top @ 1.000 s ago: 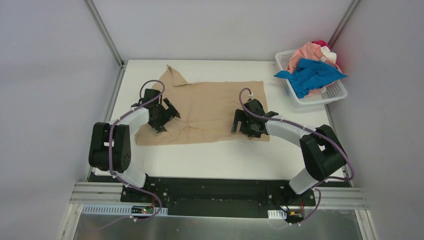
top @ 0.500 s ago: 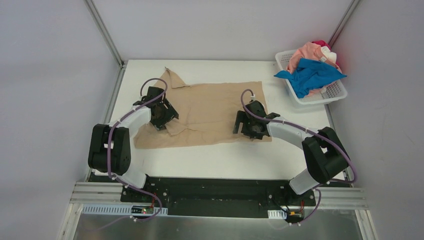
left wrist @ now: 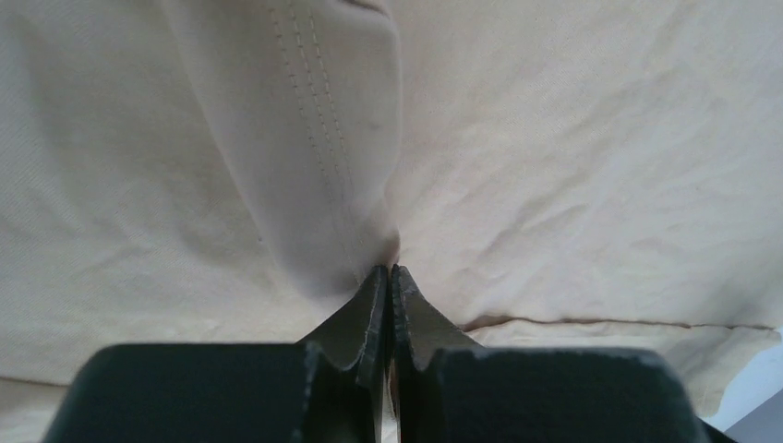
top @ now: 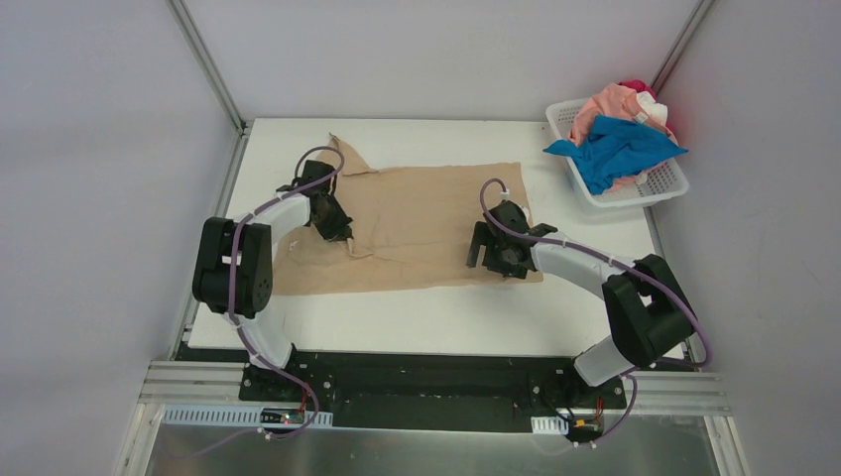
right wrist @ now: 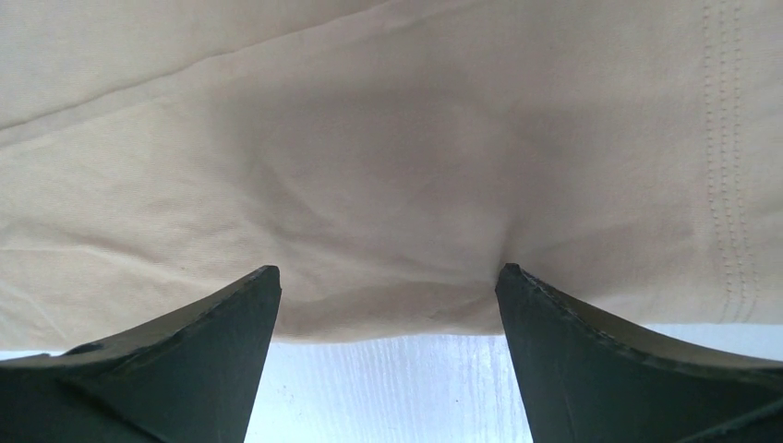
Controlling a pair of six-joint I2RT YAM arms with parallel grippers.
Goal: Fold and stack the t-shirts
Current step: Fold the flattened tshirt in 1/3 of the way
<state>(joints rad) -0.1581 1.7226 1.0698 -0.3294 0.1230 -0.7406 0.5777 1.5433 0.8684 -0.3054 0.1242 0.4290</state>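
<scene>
The left tool (left wrist: pixel 390 277), pinched shut on a raised fold of the tan t-shirt (top: pixel 426 213), is drawing the cloth slightly farther from the arm bases than half a second ago, its elbow swinging up the tabletop (top: pixel 436 317). The right tool (right wrist: pixel 388 286), jaws spread wide, is staying on the shirt's near hem. The blue t-shirt (top: pixel 615 149) is lying heaped with others in the white basket (top: pixel 657 184) at the far right corner.
</scene>
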